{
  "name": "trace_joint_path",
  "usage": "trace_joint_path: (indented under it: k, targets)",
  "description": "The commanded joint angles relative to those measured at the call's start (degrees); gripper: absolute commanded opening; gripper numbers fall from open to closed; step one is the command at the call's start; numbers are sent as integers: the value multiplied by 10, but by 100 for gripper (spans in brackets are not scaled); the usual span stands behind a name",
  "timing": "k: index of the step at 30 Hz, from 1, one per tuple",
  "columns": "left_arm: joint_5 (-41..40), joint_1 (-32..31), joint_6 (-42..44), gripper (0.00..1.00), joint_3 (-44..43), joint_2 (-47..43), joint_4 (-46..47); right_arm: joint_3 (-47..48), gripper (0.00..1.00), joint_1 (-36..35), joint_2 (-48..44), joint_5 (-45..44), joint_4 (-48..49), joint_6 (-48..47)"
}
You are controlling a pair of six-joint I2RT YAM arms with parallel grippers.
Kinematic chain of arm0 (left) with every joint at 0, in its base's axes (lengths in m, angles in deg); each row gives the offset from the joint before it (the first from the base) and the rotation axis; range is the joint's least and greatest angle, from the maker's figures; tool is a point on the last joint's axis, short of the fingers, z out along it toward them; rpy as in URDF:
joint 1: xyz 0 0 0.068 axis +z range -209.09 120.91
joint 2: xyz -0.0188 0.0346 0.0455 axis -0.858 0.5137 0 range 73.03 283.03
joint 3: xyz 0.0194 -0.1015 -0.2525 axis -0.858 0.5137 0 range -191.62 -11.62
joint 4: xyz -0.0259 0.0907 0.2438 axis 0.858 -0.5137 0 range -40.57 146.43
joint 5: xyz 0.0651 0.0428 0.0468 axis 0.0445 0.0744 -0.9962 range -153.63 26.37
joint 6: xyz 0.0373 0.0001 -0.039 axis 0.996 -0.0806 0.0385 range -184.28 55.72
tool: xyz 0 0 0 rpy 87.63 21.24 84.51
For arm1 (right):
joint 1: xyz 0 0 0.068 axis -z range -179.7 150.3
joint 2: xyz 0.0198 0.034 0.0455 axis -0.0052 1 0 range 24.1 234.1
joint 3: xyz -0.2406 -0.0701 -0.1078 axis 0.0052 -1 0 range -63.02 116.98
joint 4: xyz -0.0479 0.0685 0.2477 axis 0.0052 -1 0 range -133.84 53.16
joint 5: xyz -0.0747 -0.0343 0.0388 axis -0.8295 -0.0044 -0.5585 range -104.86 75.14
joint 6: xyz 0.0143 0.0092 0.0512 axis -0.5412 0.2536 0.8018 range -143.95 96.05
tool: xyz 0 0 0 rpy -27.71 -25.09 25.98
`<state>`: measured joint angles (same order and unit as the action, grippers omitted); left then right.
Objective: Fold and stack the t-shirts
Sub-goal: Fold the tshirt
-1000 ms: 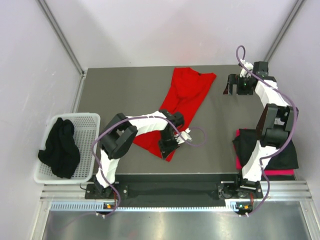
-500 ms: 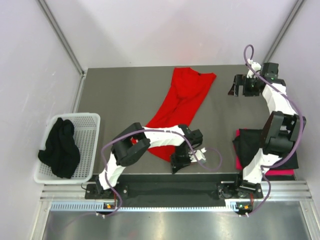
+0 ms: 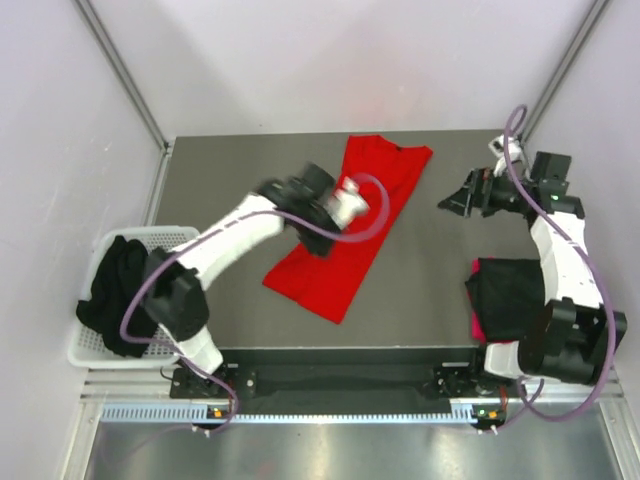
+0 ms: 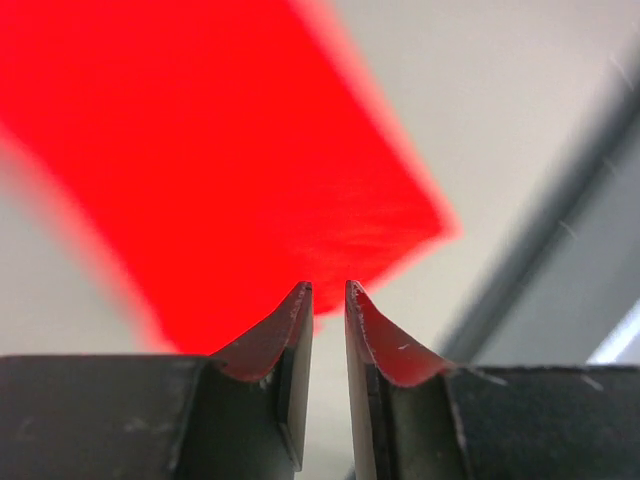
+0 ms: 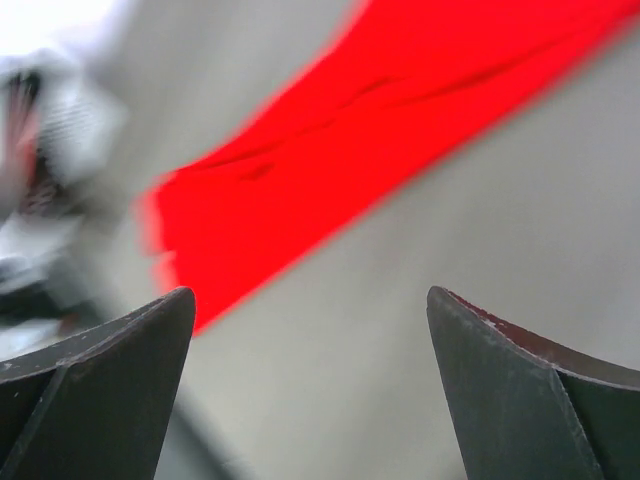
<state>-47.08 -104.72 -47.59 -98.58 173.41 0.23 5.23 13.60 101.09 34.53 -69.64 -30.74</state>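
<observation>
Mid-fold: red t-shirt (image 3: 345, 250), strip across table (image 3: 230, 170) centre. Over table centre, left gripper (image 4: 328, 295) nearly closed, empty. At table's right side, right gripper (image 5: 310, 295) wide open. Next, likely: pinch strip end, fold across, stack on black t-shirts (image 3: 505, 290), table's near-right corner.

counter (image 3: 250, 170): carries the spread t-shirt and the stacked t-shirts
spread t-shirt (image 3: 340, 260): mid-counter, slanting from far right to near left
stacked t-shirts (image 3: 505, 295): near right corner of the counter
basket (image 3: 175, 235): just off the counter's left edge, near side
bundled t-shirt (image 3: 120, 300): in the basket
left end effector (image 4: 328, 290): over the spread t-shirt's left side
right end effector (image 3: 447, 200): right of the spread t-shirt, behind the stacked t-shirts
</observation>
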Motion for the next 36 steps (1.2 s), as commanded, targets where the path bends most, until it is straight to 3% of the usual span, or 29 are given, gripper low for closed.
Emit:
trace_joint_path:
  k: [1, 2, 7, 9, 14, 16, 18, 23, 29, 35, 36]
  targets:
    - [19, 113, -28, 25, -9, -60, 30, -47, 100, -41, 62, 213, -25, 84]
    - [21, 147, -29, 25, -10, -70, 36, -44, 100, -56, 109, 222, -90, 71]
    - [-3, 206, -86, 25, 17, -103, 88, -65, 100, -150, 153, 193, -107, 45]
    - [-12, 237, -110, 23, 38, -109, 102, -93, 99, -194, 147, 167, -48, 97]
    - [-13, 300, -138, 19, 61, -87, 138, -246, 87, -251, 121, 121, 154, 280]
    - [-5, 311, -137, 18, 68, -80, 157, -273, 85, -274, 131, 105, 179, 316]
    - [6, 324, -137, 18, 76, -70, 169, -266, 79, -309, 151, 90, 163, 306]
    - [37, 349, -152, 18, 77, -42, 196, -194, 77, -378, 235, 71, 126, 293]
    - [48, 358, -152, 17, 99, -43, 209, -138, 68, -462, 295, 77, 121, 301]
    - [40, 365, -139, 17, 109, -57, 217, -111, 66, -516, 287, -42, 35, 251]
    - [39, 367, -137, 17, 109, -58, 217, -84, 56, -537, 287, -84, 18, 218]
